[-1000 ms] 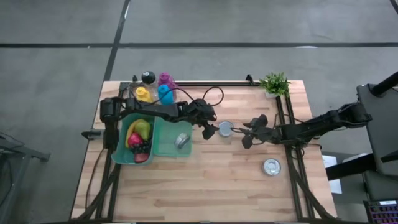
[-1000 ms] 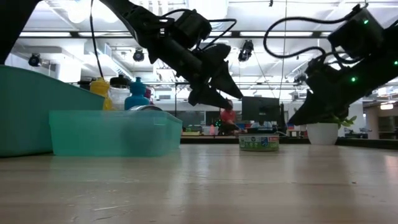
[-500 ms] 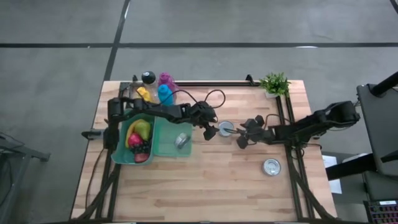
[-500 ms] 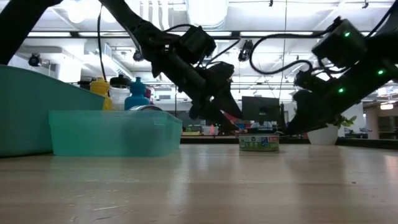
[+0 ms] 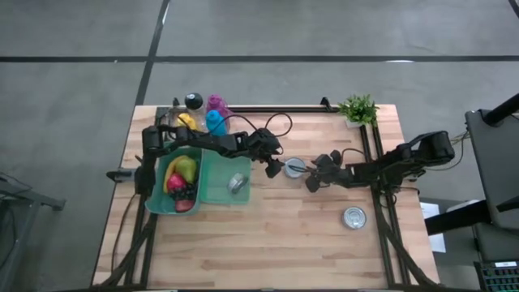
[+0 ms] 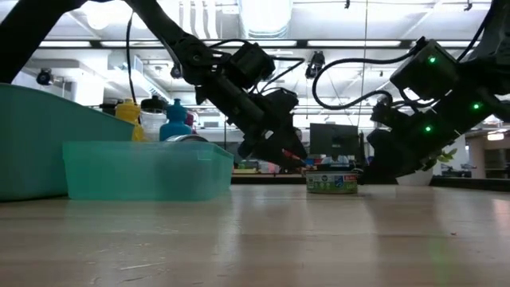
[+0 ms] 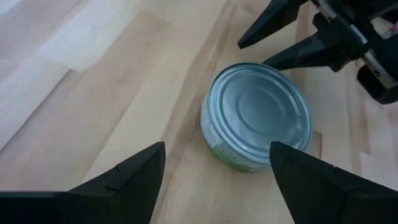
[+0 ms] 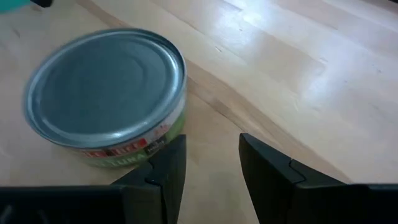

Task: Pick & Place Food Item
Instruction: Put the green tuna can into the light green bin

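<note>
At the table's left edge stand two teal bins [image 5: 212,193] side by side: one holds fruit [image 5: 182,180], the other one can [image 5: 237,183]. Behind them are four bottles [image 5: 203,113]. The left gripper [image 5: 274,170] hangs just left of a tuna can [image 5: 295,168] in mid-table, its jaws spread wide and holding nothing. The right gripper [image 5: 312,180] sits just right of that can, jaws nearly closed and empty. A third can [image 5: 353,216] lies well apart to the right. One potted plant [image 5: 358,109] stands at the far right corner.
</note>
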`<action>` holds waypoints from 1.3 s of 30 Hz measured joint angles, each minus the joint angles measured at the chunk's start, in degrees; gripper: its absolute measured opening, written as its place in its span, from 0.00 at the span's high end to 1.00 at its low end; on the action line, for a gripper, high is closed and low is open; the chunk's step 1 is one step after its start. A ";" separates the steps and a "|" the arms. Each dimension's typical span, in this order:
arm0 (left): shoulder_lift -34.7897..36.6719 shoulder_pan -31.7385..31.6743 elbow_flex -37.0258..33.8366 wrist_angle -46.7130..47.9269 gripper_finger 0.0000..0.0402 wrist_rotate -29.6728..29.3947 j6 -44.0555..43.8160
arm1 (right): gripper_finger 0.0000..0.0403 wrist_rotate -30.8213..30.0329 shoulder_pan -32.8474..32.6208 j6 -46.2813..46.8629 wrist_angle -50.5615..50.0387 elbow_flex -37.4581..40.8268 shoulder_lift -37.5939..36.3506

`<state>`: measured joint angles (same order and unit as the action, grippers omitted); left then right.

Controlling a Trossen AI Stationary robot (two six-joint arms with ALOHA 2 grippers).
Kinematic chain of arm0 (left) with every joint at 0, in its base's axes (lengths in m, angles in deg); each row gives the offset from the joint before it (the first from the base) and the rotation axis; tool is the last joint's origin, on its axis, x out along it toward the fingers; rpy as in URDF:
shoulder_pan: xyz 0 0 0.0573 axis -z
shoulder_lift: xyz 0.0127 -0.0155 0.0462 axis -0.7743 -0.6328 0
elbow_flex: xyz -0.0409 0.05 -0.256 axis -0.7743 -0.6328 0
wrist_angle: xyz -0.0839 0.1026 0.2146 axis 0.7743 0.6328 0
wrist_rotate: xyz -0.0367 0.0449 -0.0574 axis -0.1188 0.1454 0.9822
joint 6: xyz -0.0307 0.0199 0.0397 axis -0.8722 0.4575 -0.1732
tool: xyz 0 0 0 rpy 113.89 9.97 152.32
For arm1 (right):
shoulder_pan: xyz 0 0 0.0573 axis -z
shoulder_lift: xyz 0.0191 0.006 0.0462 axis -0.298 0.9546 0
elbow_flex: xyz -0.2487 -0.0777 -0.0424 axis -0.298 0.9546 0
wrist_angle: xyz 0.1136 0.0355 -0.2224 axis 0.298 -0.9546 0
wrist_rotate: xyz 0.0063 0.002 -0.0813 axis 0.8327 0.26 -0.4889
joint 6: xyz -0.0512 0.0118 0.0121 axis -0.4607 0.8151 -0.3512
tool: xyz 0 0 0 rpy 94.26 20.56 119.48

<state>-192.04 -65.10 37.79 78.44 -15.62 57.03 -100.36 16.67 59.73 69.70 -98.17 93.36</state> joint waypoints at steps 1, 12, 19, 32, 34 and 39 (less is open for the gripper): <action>0.00 0.01 0.00 -0.07 0.26 0.00 -0.01 | 0.64 0.04 0.00 -0.12 0.42 -0.26 0.39; 0.00 0.01 -0.02 0.67 0.26 0.04 0.01 | 0.64 3.48 -0.09 -1.61 2.74 -6.50 9.43; 0.00 -0.01 -0.04 6.23 0.26 0.01 0.20 | 0.64 3.21 -0.03 -2.94 3.41 -10.98 14.17; 0.00 0.01 -0.04 7.03 0.26 0.03 -0.84 | 0.64 4.82 -0.07 -3.96 3.59 -10.98 13.85; 0.00 0.01 -0.04 6.84 0.26 0.05 -1.61 | 0.64 4.65 -0.07 -2.94 3.96 -10.17 13.73; 0.00 0.03 -0.04 6.65 0.26 1.67 -1.98 | 0.64 4.46 -0.09 -2.56 4.19 -9.19 13.63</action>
<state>-192.04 -65.07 37.75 85.09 -13.95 55.06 -95.90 16.58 57.17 73.89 -107.36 106.99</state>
